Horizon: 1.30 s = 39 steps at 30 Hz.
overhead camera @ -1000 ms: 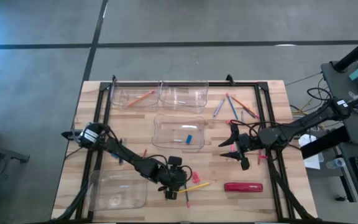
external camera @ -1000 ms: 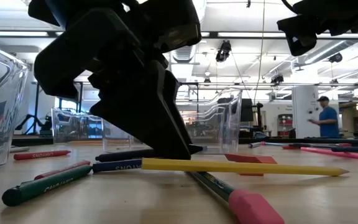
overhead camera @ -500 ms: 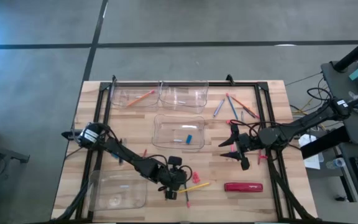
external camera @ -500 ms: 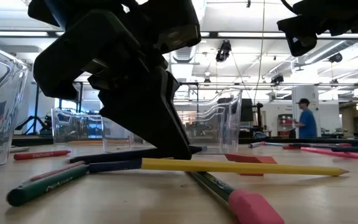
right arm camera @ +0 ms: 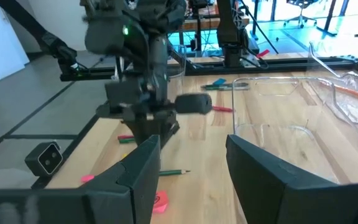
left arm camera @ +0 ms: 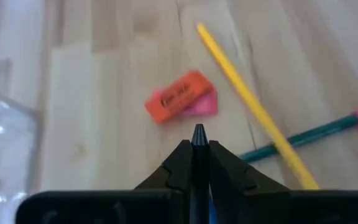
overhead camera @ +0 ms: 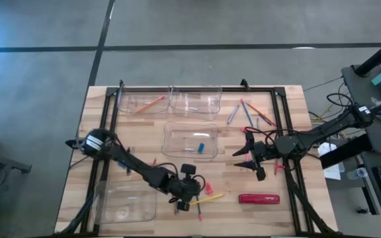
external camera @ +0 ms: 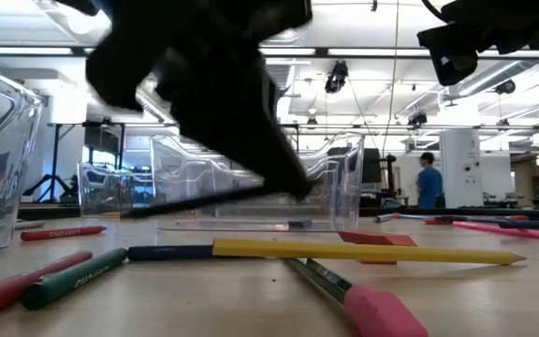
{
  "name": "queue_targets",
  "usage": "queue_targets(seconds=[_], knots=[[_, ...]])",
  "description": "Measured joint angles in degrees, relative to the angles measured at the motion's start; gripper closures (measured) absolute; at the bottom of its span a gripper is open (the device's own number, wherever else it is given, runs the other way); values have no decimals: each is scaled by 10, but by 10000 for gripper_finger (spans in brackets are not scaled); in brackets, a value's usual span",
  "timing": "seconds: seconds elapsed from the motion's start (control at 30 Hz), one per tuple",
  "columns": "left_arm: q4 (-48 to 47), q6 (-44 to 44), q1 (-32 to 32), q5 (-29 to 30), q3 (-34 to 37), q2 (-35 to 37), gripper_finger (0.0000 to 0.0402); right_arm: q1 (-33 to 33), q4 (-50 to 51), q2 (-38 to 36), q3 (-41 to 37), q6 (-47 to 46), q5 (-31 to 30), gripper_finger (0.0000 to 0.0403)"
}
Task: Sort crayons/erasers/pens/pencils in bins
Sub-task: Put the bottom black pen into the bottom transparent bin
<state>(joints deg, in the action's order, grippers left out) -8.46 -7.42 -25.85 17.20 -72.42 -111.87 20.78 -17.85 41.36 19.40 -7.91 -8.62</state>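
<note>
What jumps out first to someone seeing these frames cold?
The left gripper, near the table's front edge, is clamped on a thin dark stick and holds it clear of the wood, seen big and dark in the low view. Just ahead of it lie an orange eraser on a pink one, beside a yellow pencil crossing a green one. The right gripper hovers open at mid-table, beside the middle bin.

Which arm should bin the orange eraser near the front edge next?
Left. The left hand is right beside the orange eraser, though shut on a thin dark stick. The right hand hangs open, farther off, past the middle bin.
</note>
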Motion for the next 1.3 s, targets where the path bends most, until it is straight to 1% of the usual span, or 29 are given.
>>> queue_targets(seconds=[0.07,0.17,0.27,0.37,0.47,0.53,0.63,0.77,0.83,0.97,1.1,1.3], knots=[[-6,6,0,1,-5,16,382,0,0,0,0,0,0,229],[-47,5,0,15,-12,59,382,0,1,0,0,0,0,229],[-80,3,-9,41,-19,111,382,0,2,0,0,0,0,229],[-84,-1,-22,43,-23,168,382,0,5,0,-1,-1,0,229],[-115,-33,-37,49,-31,226,382,0,9,0,-1,-4,0,229],[-168,-71,-50,73,-34,259,382,0,9,0,-1,-7,0,229],[-255,-154,-70,100,-44,284,382,0,10,0,-1,-9,0,229],[-348,-249,-100,98,-52,290,382,0,11,0,-1,-13,0,229],[-382,-298,-114,76,-50,287,382,0,10,0,-1,-13,0,229],[-418,-381,-142,26,-46,269,382,0,10,0,-1,-17,0,229],[-424,-423,-174,-13,-32,247,382,0,9,0,-1,-17,0,229],[-467,-478,-194,-17,-18,225,379,0,9,0,-1,-22,0,229]])
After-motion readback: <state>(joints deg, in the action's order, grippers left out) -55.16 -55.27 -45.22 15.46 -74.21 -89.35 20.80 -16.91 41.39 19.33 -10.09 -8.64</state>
